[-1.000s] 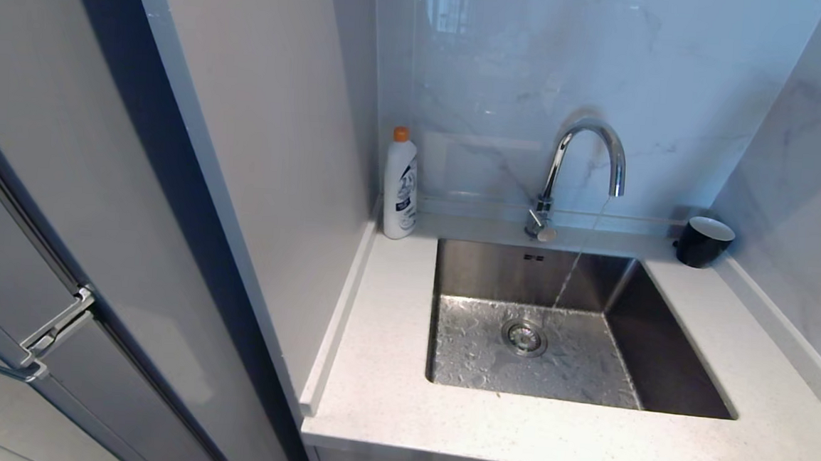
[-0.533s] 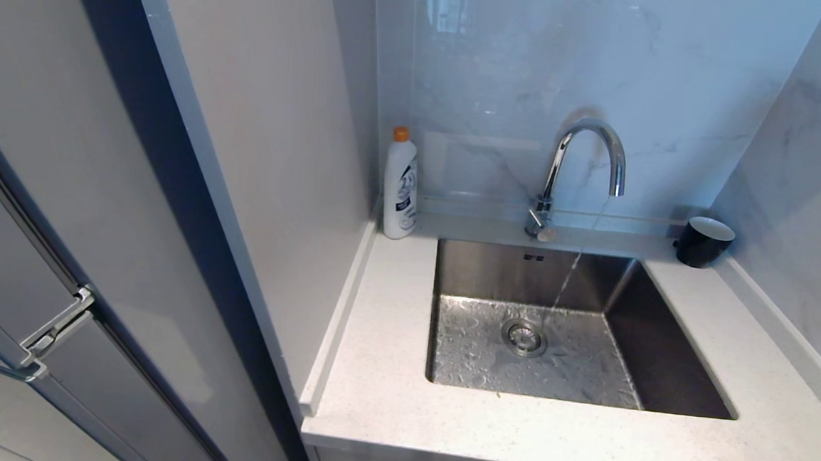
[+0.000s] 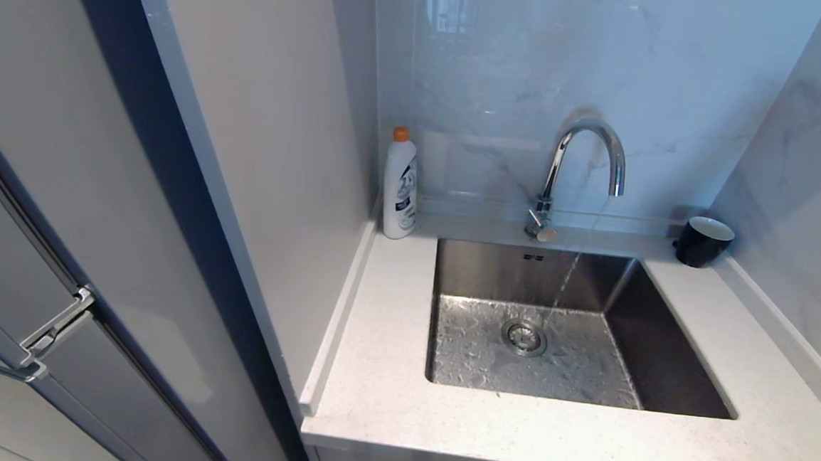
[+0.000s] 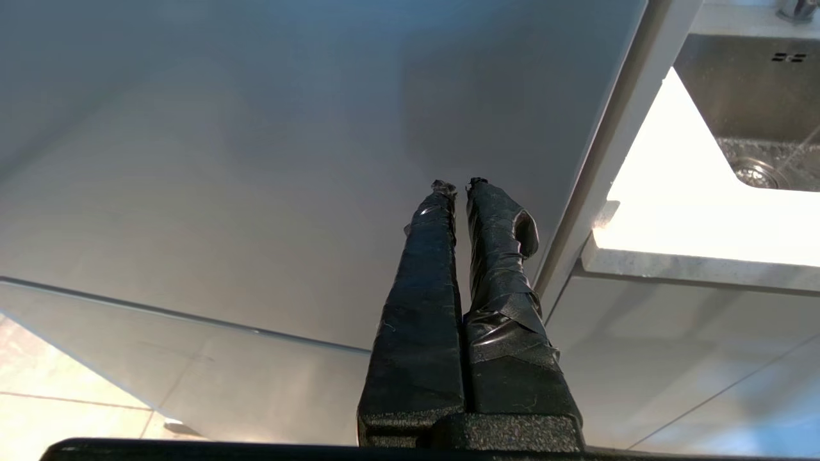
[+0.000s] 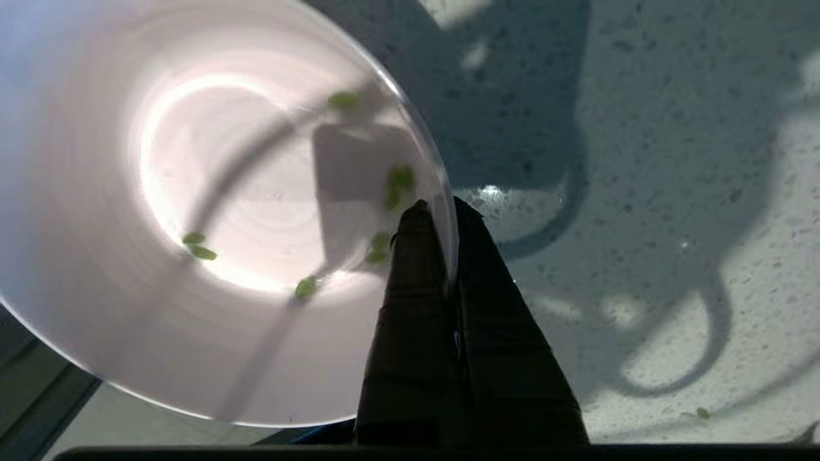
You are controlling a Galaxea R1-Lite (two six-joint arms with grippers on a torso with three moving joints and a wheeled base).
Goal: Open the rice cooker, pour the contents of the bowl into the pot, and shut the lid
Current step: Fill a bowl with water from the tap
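From my head camera: one sink [image 3: 680, 361] sunk in the bench [image 3: 386, 393], one black cup [image 3: 703, 241] at two o'clock. Left wrist: left pincer [image 4: 460, 187] closed, empty, beside a cabinet panel. Right wrist: right pincer [image 5: 441, 208] clamped on the bowl [image 5: 128, 333] rim (mouth facing the camera), about seven green bits [image 5: 398, 182] inside.

The speckled white stone counter [image 3: 386, 393] lies bare left of and before the square steel sink [image 3: 659, 360]. A white bottle with orange cap [image 3: 400, 187], curved chrome tap [image 3: 585, 170] and black white-rimmed cup [image 3: 703, 241] line the far wall. A tall grey cabinet panel [image 3: 243, 177] blocks the left.
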